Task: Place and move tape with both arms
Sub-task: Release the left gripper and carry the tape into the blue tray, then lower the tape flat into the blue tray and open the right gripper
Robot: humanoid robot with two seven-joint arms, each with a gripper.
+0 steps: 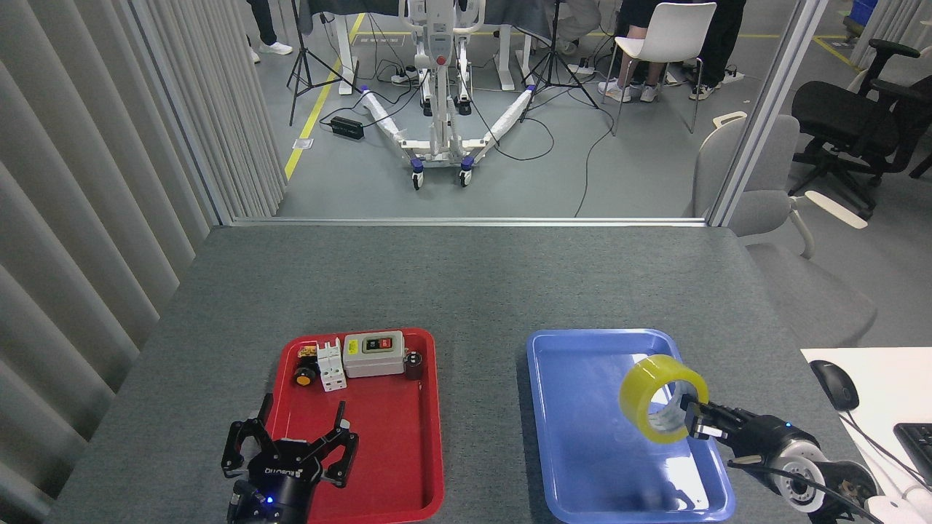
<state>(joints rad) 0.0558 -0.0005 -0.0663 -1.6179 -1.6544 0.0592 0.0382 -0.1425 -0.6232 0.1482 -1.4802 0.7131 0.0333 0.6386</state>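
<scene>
**Tape held over the blue tray, ready to set down**

Right gripper (pixel 700 422) is clamped on the tape (pixel 659 399), its fingers pinching the rim at the roll's four o'clock side. The roll stands tilted on edge with its open core facing the camera, over the right half of the blue tray (pixel 575 349); whether it already touches the tray floor cannot be told from this view.

Left gripper (pixel 290 455) hangs with its fingers spread apart and holding nothing, at the six o'clock end of the red tray (pixel 429 437). At that tray's twelve o'clock end sit a grey switch box (pixel 373 354), a white breaker (pixel 330 361) and a small orange button (pixel 303 377).

This looks like the placing step: the next move calls for lowering the roll onto the bare tray floor and releasing it cleanly, without letting it roll toward the rim.
</scene>
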